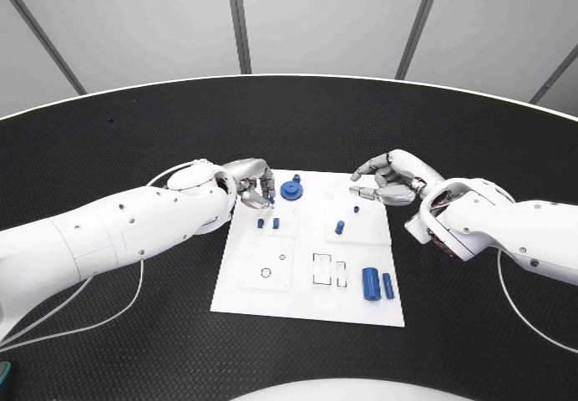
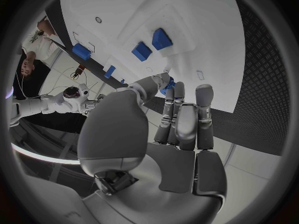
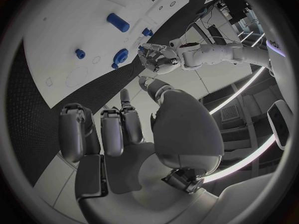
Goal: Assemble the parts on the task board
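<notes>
The white task board lies in the middle of the black table. My left hand hovers at its far left corner, fingers curled, and pinches a small blue part at the thumb tip. Beside it a round blue part stands in the board. Small blue parts lie nearer me, and two more sit right of the middle. Two blue cylinders lie at the near right. My right hand hangs over the far right corner, fingers curled in, holding nothing.
Empty outlined slots and round holes mark the near half of the board. The black table runs out to a curved pale rim at the back. A thin cable trails from the right arm.
</notes>
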You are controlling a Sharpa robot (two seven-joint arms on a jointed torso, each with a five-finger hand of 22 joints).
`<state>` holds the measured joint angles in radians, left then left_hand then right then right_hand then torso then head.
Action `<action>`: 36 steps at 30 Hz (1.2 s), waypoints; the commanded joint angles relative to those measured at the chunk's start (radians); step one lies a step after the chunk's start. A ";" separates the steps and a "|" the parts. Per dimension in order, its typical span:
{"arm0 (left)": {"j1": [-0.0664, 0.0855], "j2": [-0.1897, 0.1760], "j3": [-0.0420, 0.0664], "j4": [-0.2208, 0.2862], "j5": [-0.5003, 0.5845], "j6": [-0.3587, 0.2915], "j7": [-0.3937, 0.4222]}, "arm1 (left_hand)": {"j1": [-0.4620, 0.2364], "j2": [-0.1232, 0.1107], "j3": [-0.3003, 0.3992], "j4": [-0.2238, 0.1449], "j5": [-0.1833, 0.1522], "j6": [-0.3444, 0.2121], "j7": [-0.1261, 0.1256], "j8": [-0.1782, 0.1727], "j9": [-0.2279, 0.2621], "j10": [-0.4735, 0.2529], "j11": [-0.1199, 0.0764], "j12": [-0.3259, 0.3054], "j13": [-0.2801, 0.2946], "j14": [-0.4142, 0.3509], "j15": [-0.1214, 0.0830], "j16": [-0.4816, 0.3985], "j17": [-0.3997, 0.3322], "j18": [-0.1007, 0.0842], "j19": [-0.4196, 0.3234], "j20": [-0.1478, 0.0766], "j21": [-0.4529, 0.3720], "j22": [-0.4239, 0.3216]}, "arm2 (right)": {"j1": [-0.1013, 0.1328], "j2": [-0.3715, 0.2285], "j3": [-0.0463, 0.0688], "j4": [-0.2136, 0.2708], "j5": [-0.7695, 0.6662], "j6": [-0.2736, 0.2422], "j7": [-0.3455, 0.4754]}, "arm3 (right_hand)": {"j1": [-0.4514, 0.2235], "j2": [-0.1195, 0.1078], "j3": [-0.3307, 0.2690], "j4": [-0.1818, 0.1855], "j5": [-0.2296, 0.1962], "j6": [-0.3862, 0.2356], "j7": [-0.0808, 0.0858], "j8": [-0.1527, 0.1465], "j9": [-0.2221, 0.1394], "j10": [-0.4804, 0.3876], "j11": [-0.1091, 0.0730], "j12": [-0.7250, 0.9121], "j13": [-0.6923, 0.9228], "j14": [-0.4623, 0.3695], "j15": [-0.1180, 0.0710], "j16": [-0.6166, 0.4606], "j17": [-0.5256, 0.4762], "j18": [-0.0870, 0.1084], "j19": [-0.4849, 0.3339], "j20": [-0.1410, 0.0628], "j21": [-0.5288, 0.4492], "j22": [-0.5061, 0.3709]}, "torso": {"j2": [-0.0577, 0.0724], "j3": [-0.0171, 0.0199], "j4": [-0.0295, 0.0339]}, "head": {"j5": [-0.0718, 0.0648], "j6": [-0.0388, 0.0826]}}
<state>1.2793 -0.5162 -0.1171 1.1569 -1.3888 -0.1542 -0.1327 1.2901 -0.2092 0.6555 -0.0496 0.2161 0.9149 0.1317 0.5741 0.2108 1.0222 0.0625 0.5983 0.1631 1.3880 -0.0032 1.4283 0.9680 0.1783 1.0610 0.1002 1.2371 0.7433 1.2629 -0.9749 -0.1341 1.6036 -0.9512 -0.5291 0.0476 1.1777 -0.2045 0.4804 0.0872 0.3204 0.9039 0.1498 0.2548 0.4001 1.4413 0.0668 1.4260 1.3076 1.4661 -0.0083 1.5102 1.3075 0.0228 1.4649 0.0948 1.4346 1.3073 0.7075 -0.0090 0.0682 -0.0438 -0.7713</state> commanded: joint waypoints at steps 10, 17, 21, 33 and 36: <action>0.000 0.004 0.000 0.000 0.000 0.019 -0.002 | -0.007 0.002 -0.007 -0.001 -0.005 0.006 -0.004 -0.002 0.000 0.010 -0.002 -0.007 -0.002 0.003 -0.003 -0.004 -0.010 -0.015 0.004 0.000 0.003 -0.002 | 0.000 0.000 0.000 0.000 0.000 0.000 0.000 | 0.001 -0.001 0.004 0.003 0.006 -0.002 -0.002 0.003 -0.001 0.002 -0.005 -0.001 0.115 0.073 -0.006 -0.005 0.128 0.018 0.039 -0.008 -0.004 0.116 | -0.002 0.0006 0.0006 | -0.003 -0.006; 0.000 0.007 0.000 -0.002 0.000 0.023 -0.003 | -0.006 0.002 -0.006 -0.001 -0.005 0.007 -0.004 -0.002 0.000 0.011 -0.002 -0.007 -0.002 0.002 -0.003 -0.005 -0.012 -0.015 0.003 0.000 0.003 -0.003 | 0.000 0.002 0.000 -0.002 0.000 0.000 0.000 | 0.001 -0.001 0.004 0.003 0.006 -0.002 -0.002 0.003 -0.001 0.002 -0.005 -0.001 0.115 0.073 -0.006 -0.005 0.128 0.018 0.039 -0.008 -0.004 0.116 | -0.002 0.0005 0.0009 | -0.002 -0.007; 0.000 0.008 0.000 -0.004 0.000 0.029 -0.005 | -0.006 0.002 -0.006 -0.001 -0.005 0.007 -0.004 -0.002 0.000 0.011 -0.002 -0.007 -0.002 0.002 -0.003 -0.005 -0.012 -0.015 0.003 0.000 0.003 -0.003 | 0.000 0.003 0.000 -0.003 0.000 0.001 0.000 | 0.001 -0.001 0.004 0.003 0.006 -0.002 -0.002 0.003 -0.001 0.002 -0.005 -0.001 0.115 0.073 -0.006 -0.005 0.128 0.018 0.039 -0.008 -0.004 0.116 | -0.001 0.0003 0.0010 | -0.001 -0.007; 0.000 0.012 0.000 -0.010 0.000 0.047 -0.012 | -0.006 0.004 -0.006 -0.001 -0.005 0.007 -0.004 -0.003 0.000 0.011 -0.002 -0.008 -0.002 0.002 -0.003 -0.006 -0.015 -0.015 0.003 0.000 0.003 -0.004 | 0.000 0.004 0.000 -0.004 0.000 0.001 0.001 | 0.001 -0.002 0.003 0.005 0.006 -0.003 -0.002 0.006 -0.002 0.001 -0.005 -0.002 0.115 0.073 -0.007 -0.006 0.127 0.018 0.039 -0.009 -0.005 0.115 | 0.000 0.0001 0.0007 | 0.001 -0.010; -0.001 0.013 0.000 -0.010 0.000 0.049 -0.010 | -0.006 0.004 -0.006 -0.001 -0.005 0.008 -0.004 -0.003 0.000 0.011 -0.002 -0.009 -0.002 0.001 -0.003 -0.006 -0.018 -0.015 0.004 0.000 0.003 -0.003 | 0.000 0.005 0.000 -0.004 0.000 0.001 0.001 | 0.001 -0.002 0.003 0.005 0.006 -0.003 -0.002 0.006 -0.002 0.001 -0.005 -0.002 0.115 0.073 -0.007 -0.006 0.127 0.018 0.039 -0.009 -0.005 0.115 | -0.001 0.0005 0.0003 | 0.001 -0.011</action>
<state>1.2787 -0.5030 -0.1175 1.1475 -1.3890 -0.1054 -0.1434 1.2901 -0.2092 0.6555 -0.0496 0.2162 0.9184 0.1282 0.5732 0.2094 1.0258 0.0589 0.5942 0.1624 1.3880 -0.0031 1.4283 0.9508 0.1786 1.0610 0.1002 1.2371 0.7404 1.2629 -0.9704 -0.1341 1.5994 -0.9512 -0.5279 0.0485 1.1777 -0.2045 0.4804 0.0872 0.3204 0.9039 0.1498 0.2548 0.4001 1.4412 0.0668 1.4260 1.3073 1.4661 -0.0083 1.5102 1.3074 0.0228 1.4649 0.0948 1.4346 1.3073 0.7065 -0.0088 0.0688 -0.0431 -0.7816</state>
